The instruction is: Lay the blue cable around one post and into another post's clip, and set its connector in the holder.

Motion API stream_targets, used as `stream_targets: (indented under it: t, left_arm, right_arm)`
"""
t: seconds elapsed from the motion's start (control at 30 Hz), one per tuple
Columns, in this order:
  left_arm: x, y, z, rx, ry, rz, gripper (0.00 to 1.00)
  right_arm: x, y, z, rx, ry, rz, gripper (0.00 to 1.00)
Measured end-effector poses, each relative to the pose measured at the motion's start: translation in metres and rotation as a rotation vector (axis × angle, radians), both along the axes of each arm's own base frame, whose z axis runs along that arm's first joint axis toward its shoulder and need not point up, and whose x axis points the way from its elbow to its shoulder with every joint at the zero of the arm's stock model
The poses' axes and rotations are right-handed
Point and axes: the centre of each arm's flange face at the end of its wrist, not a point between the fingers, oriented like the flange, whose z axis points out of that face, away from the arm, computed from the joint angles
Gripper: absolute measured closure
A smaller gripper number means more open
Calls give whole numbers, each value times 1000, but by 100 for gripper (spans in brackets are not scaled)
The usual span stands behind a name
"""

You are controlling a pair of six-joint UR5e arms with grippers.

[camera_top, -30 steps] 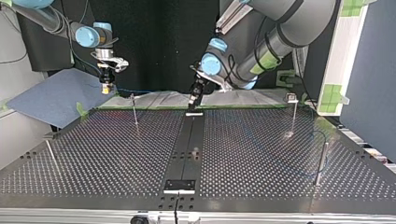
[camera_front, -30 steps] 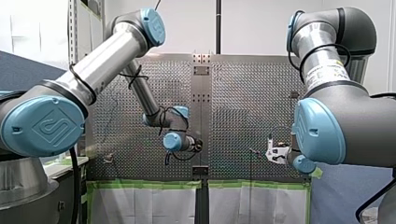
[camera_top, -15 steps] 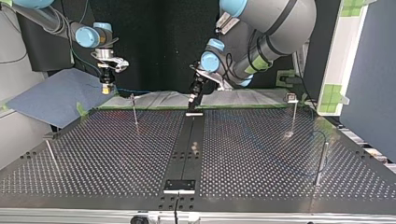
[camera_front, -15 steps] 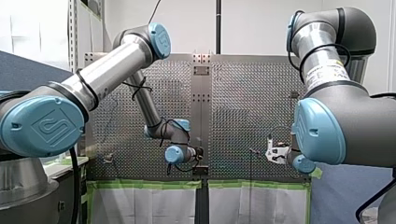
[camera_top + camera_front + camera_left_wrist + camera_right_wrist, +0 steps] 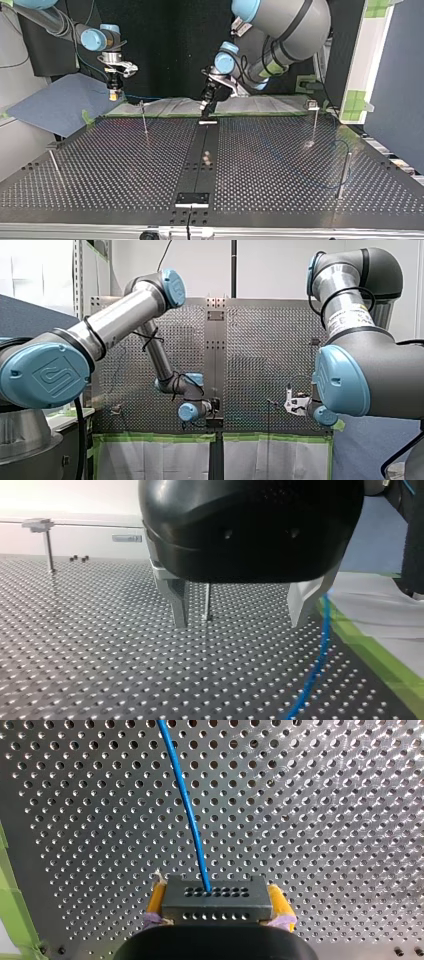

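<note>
— What is my right tool doing?

— Its yellow pads are pinching a dark grey perforated block connector from both sides. The thin blue cable is leaving the block's face and running out over the perforated metal worktop. In the top view, this tool is hanging near the worktop's edge lined with green tape, by the corner at that view's left. It is sitting exactly where it was a second ago.

— And my left tool?

— Its two metal fingers are standing spread, gripping nothing. A thin metal post is showing through the gap, farther off on the worktop. The cable is lying on the worktop just beside one finger, on the side of the taped edge.

— So what is differing from the earlier frames?

— Only my left arm is moving. In the front view its wrist is now sitting lower and closer to the taped edge than a second ago, and its elbow is swinging in toward the middle. In the top view its tool is hanging over the middle of that edge, above a small pale plate at the end of the dark centre strip, a touch nearer that view's left than before.
</note>
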Motion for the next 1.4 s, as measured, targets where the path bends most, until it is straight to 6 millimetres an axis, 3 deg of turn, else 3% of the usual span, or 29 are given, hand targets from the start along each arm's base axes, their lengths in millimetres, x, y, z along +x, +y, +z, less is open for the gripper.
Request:
stream_targets:
  t: [0.17,1.03,1.4]
  left_arm:
    - [-1,-4,-14,-5,-16,-4,2]
    - [-6,-11,-20,-7,1,-13,2]
    - [-9,-26,-58,77,47,3,2]
  right_arm:
    - [0,0,0,0,0,0,100]
    - [0,0,0,-2,0,0,100]
    - [0,-1,0,-3,-1,0,100]
